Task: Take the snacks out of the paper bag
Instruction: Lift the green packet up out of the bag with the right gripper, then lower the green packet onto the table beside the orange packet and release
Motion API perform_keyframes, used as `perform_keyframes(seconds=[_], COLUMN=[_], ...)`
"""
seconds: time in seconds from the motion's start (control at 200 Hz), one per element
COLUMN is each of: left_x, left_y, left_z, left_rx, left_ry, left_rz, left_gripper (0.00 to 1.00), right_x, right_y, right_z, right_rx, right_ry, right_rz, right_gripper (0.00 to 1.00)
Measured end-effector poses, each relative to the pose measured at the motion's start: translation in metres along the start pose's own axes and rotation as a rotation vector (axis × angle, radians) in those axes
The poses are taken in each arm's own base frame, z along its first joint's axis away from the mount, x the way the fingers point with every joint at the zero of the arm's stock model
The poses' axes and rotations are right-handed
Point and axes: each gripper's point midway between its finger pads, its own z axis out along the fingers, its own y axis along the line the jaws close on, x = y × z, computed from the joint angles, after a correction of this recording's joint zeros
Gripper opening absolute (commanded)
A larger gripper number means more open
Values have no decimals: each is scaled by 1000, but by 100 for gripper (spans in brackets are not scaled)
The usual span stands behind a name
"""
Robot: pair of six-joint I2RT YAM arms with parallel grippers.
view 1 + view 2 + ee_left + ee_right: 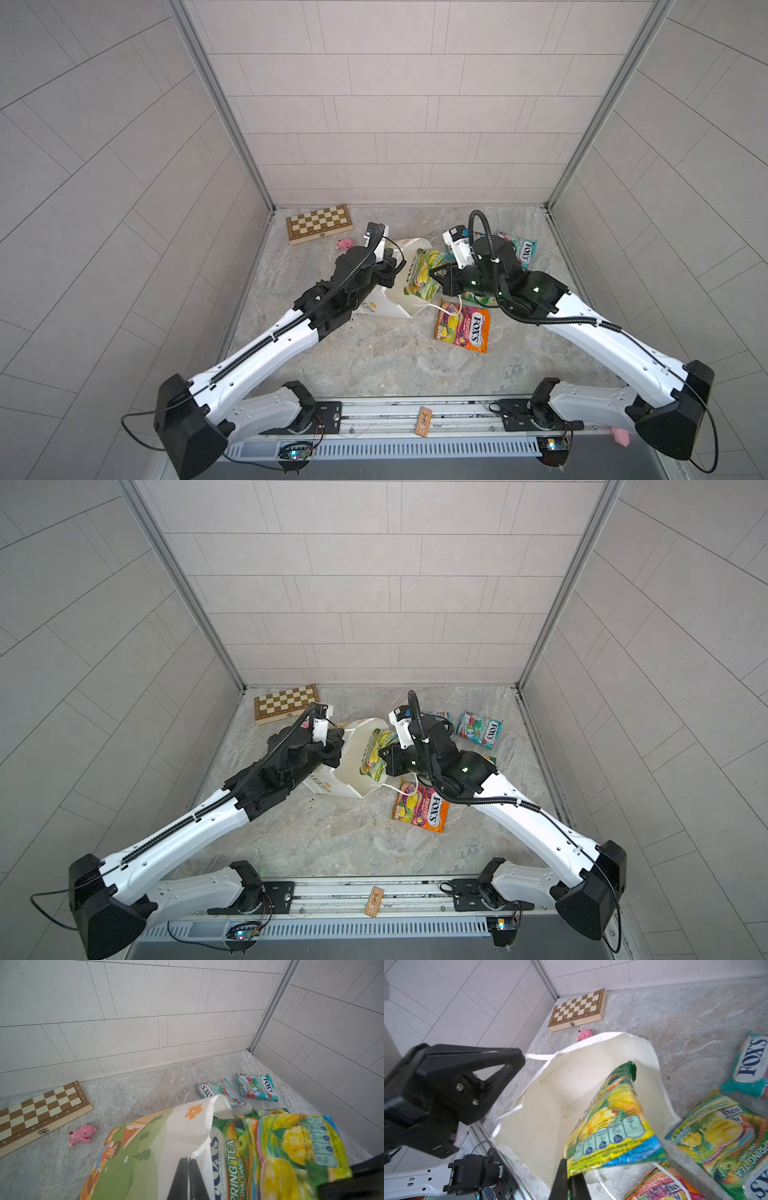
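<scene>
Right hand [569,1180] is clamped tight on the near edge of a green-yellow packet [610,1122]. This is the pull-out, so the way to do it well is a straight, steady draw away from the mouth of the bag [542,1105], with no twisting. The grip sits on a thin edge only, and glossy film like that looks likely to slip if yanked. Lift the packet a touch so its far corner clears the rim, and mind the white cord handle trailing just beside the hand, because a snag there would drag the bag along. Left hand [188,1176] is the anchor, closed flat on the bag's white rim and holding the mouth agape; it should hold firm while the right one draws. Once clear, the packet wants a bare patch of desk [374,353], say near the orange packet [461,328], with the teal packet [480,733] well back by the wall. And where is it now? The bag lies on its side mid-desk, mouth toward the right arm. The packet stands tilted in that mouth, its near edge pinched in the right hand and its far end reaching over the opening. Nothing else shows inside the bag from the right wrist view.
</scene>
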Motion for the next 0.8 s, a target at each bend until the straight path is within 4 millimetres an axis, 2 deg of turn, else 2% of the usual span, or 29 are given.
perform_keyframes(seconds=[0.185,0.41,0.55,0.801], left_x=[0,0,-2,-7], left_y=[1,3,4,5], left_z=[0,-2,-5,-10], left_rx=[-4,-16,-19,-17], left_ry=[0,0,-5,-21], left_rz=[3,7,6,1], left_gripper=[0,0,0,0], right_x=[-20,-26,-12,32], right_y=[-9,-44,-73,-115], right_z=[-34,-75,-96,-123], right_rx=[34,158,274,465], right_ry=[-47,-59,-14,153], right_rz=[-9,6,29,55], right_gripper=[0,0,0,0])
